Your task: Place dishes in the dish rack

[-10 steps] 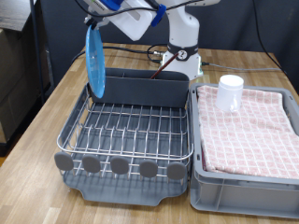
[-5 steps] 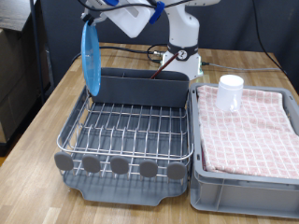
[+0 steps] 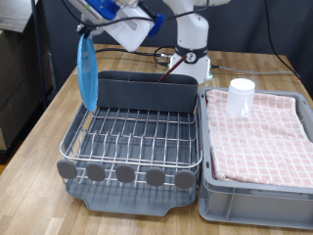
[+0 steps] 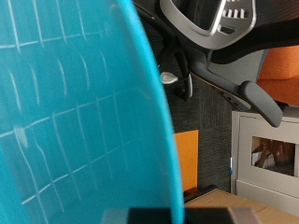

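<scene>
My gripper is at the exterior view's top left, shut on the top rim of the round light-blue plate. The plate hangs on edge, nearly upright, above the rack's far left corner. In the wrist view the plate fills most of the picture. The dish rack, a silver wire grid in a dark grey tray with a tall grey utensil trough, holds no dishes. The small white cup stands on the pink checked cloth in the grey crate. The wooden spoon stands in the utensil trough.
The grey crate sits directly against the rack on the exterior view's right. The robot base and cables stand behind the trough. Bare wooden table lies on the rack's left. Office chairs show beyond in the wrist view.
The gripper has carried the plate towards the exterior view's left and kept it about as edge-on as before; it now hangs at the rack's left edge. The cup and rack have not moved.
</scene>
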Robot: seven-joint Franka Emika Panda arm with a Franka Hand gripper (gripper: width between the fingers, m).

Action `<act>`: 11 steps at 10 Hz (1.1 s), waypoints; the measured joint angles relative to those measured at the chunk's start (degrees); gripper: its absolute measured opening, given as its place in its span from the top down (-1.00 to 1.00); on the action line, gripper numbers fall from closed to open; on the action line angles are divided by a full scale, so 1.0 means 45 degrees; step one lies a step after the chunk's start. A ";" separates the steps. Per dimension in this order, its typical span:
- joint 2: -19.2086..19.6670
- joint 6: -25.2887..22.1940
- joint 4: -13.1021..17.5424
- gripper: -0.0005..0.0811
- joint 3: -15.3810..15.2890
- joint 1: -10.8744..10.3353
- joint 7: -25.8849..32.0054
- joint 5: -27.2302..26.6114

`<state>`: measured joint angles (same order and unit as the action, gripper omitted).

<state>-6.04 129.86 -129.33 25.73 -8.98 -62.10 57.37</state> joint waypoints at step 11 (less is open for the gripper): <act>0.1674 0.1717 -0.0534 0.94 0.0286 -0.0001 -0.1431 0.0005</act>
<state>1.49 137.59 -131.73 27.02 -8.98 -68.54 57.39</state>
